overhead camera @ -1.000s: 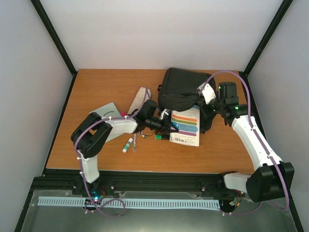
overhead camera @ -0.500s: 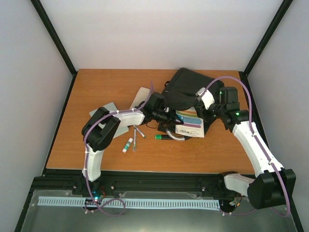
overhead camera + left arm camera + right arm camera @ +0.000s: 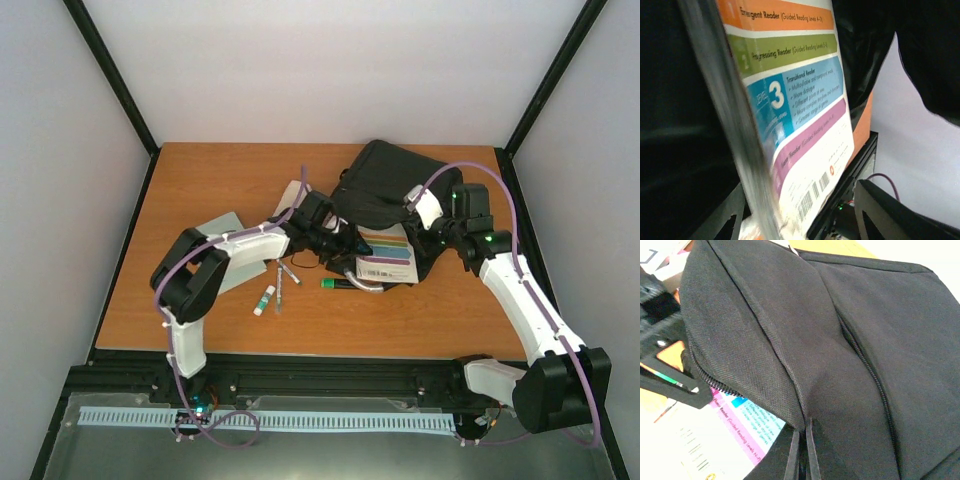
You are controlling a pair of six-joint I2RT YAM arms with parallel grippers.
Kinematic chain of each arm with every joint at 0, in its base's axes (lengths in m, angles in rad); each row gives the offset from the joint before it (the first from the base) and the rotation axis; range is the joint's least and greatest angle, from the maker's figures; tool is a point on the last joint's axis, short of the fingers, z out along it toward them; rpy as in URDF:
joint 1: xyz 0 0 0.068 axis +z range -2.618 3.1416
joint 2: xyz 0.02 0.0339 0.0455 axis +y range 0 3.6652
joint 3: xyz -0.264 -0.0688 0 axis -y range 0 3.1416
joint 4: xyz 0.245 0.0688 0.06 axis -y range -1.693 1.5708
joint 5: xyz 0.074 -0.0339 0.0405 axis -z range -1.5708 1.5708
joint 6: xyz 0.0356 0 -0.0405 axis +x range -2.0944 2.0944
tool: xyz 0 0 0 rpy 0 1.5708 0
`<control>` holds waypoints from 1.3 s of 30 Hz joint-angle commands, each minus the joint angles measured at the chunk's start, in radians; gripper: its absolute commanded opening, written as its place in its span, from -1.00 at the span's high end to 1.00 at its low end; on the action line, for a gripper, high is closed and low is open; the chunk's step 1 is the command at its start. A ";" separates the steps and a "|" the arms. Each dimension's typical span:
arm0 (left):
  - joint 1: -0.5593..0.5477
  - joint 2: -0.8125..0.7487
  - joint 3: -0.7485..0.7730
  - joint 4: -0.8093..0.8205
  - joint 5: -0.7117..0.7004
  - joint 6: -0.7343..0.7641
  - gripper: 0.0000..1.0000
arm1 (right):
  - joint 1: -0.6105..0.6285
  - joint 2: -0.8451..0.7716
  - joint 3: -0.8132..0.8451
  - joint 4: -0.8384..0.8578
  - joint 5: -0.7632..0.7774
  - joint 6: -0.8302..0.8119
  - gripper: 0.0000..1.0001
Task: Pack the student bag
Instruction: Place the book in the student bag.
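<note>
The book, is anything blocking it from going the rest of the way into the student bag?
Nothing visible blocks it. The book lies partly under the raised flap of the student bag, pinched by the right gripper; the bag's inside is hidden.

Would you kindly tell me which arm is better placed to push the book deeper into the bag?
Left: the left gripper, open, sits at the book, while the right gripper pinches the student bag open.

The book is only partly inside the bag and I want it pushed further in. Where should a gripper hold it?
Pinch the book across its exposed barcode end, coming from the near left. That end sticks out of the student bag, while the far end sits under the flap.
</note>
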 commanded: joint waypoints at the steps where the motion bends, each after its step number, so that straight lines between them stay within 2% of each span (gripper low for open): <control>1: 0.000 -0.127 -0.067 -0.090 -0.094 0.062 -0.30 | -0.001 -0.017 -0.006 0.086 0.079 0.021 0.94; 10: -0.083 -0.259 -0.155 -0.306 -0.276 0.302 -0.34 | -0.002 -0.009 -0.016 0.100 0.090 0.035 0.94; 16: -0.123 -0.300 -0.233 -0.236 -0.237 0.439 -0.33 | -0.002 0.006 -0.016 0.087 0.021 0.041 0.94; 24: -0.124 -0.213 -0.086 -0.219 -0.302 0.461 -0.28 | -0.002 0.012 -0.016 0.093 0.074 0.061 0.94; 29: -0.109 -0.101 0.084 -0.294 -0.468 0.555 -0.29 | -0.002 0.001 -0.023 0.094 0.058 0.062 0.94; 31: -0.097 -0.059 0.142 -0.320 -0.477 0.557 -0.27 | -0.002 0.000 -0.021 0.091 0.055 0.063 0.95; 36: -0.101 -0.110 0.053 -0.267 -0.430 0.519 -0.27 | -0.002 -0.013 -0.026 0.097 0.061 0.068 0.94; 39: -0.123 -0.201 -0.059 -0.258 -0.518 0.494 -0.28 | -0.002 -0.009 -0.022 0.096 0.065 0.070 0.94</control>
